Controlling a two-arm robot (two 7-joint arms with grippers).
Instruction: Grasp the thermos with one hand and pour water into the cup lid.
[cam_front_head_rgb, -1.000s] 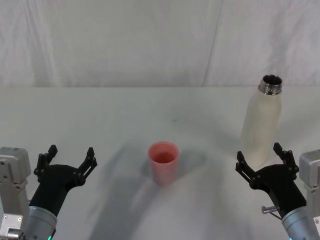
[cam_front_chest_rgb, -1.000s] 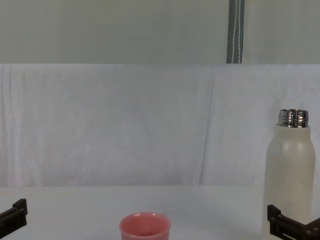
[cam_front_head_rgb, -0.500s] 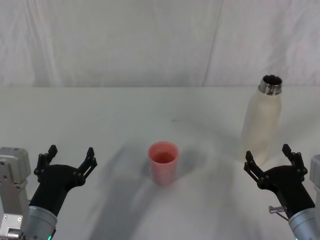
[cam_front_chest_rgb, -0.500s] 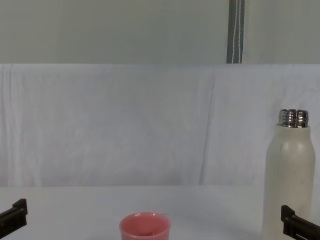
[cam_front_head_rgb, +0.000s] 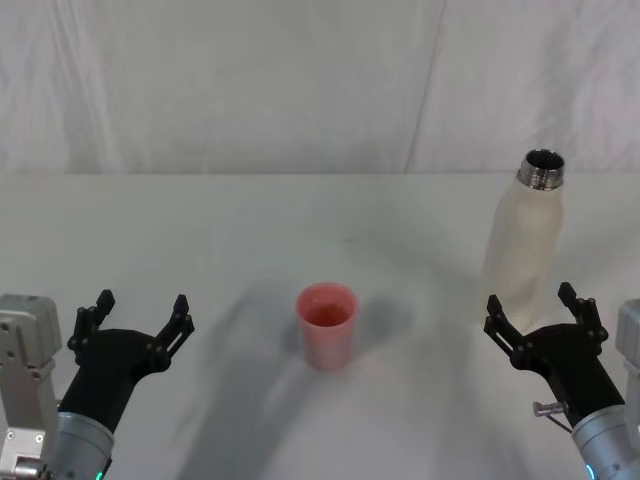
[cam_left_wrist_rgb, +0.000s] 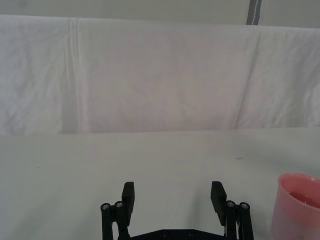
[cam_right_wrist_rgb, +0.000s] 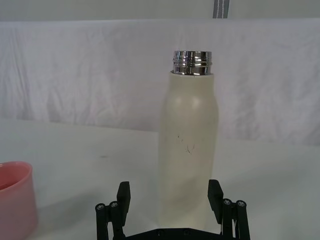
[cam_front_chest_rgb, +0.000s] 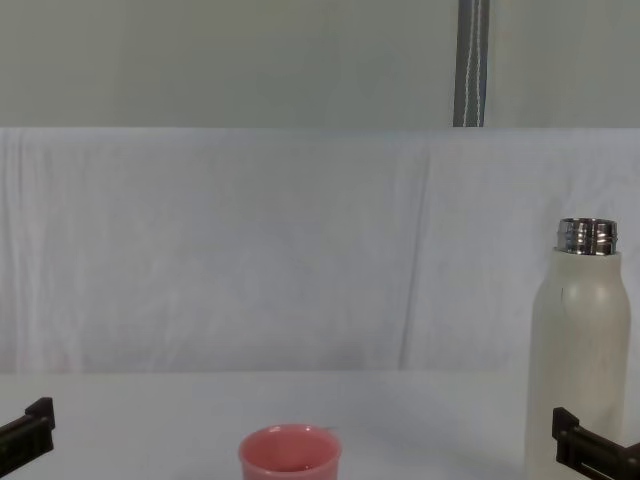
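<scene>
The cream-white thermos (cam_front_head_rgb: 524, 240) stands upright at the table's right, its steel neck uncapped (cam_right_wrist_rgb: 192, 62) (cam_front_chest_rgb: 582, 350). My right gripper (cam_front_head_rgb: 537, 313) is open just in front of the thermos base, its fingers to either side of the base and clear of it (cam_right_wrist_rgb: 170, 197). The pink cup lid (cam_front_head_rgb: 326, 325) sits upright at the table's middle (cam_front_chest_rgb: 289, 455) (cam_left_wrist_rgb: 299, 205) (cam_right_wrist_rgb: 15, 197). No water stream is visible. My left gripper (cam_front_head_rgb: 138, 315) rests open at the near left, empty (cam_left_wrist_rgb: 172, 195).
A white cloth backdrop (cam_front_head_rgb: 300, 80) rises behind the white table (cam_front_head_rgb: 200, 230). A grey pole (cam_front_chest_rgb: 472, 62) stands behind the cloth.
The right gripper drew back and to the right, then edged forward again toward the thermos base. Left arm, cup lid and thermos stayed still.
</scene>
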